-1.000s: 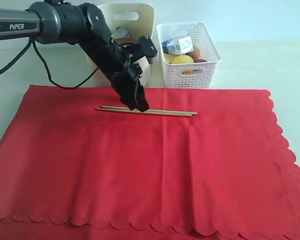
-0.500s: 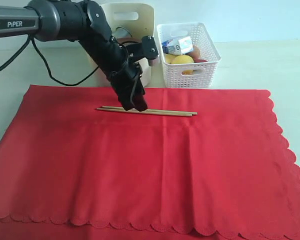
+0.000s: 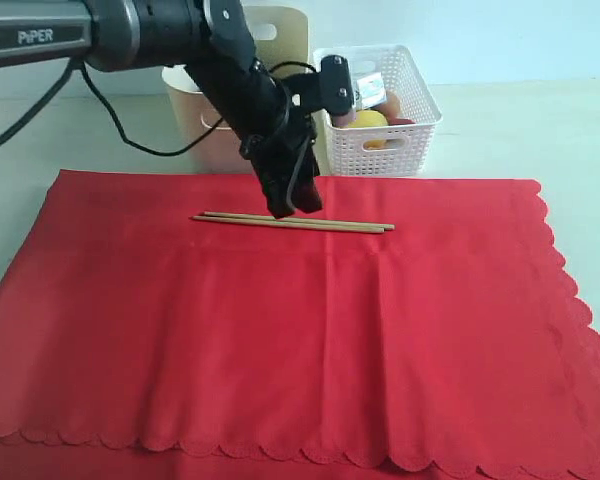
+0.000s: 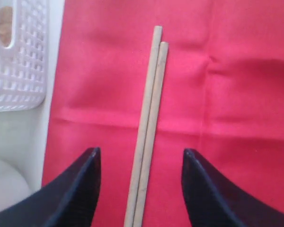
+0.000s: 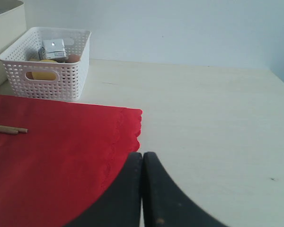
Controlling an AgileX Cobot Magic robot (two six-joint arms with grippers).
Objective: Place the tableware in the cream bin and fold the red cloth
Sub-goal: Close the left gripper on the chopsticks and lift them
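The left gripper (image 3: 294, 205) is hovering with jaws apart, the two chopsticks (image 3: 330, 226) lying between and just beneath them on the red cloth (image 3: 280, 340). The cream bin (image 3: 190, 118) is standing behind it. The right gripper (image 5: 142, 158) is holding its jaws together well above the table.

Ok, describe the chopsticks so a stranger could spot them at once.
Start at the big red cloth. Near its edge by the white lattice basket lie two chopsticks, side by side under the open left gripper. They are the only thin pale wooden sticks on the cloth.
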